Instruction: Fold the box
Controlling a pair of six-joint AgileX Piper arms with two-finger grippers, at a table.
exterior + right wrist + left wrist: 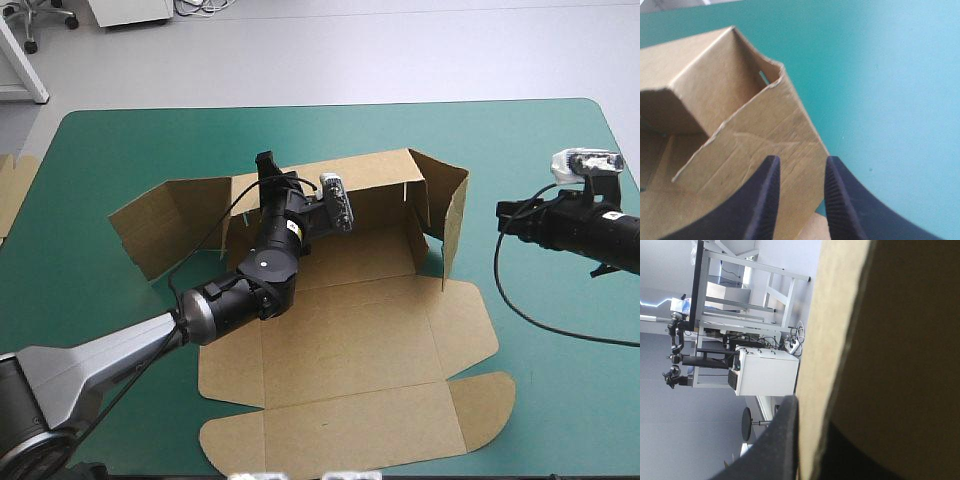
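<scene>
The brown box (350,330) lies partly folded in the middle of the teal-green cover. Its back wall and right wall (455,205) stand up, the left flaps splay outward, and the lid lies flat toward the near edge. My left gripper (268,165) sits at the top of the back wall near its left end. In the left wrist view that gripper (812,415) is shut on the box's board (880,340), one black finger (780,440) on the outer side. My right gripper (508,215) hovers just right of the right wall, not touching it. In its own view the gripper (801,162) stands open above the wall (755,130).
An edge of more brown board (15,190) shows at the table's left edge. Bare teal-green cover (540,140) lies to the right of the box and behind it.
</scene>
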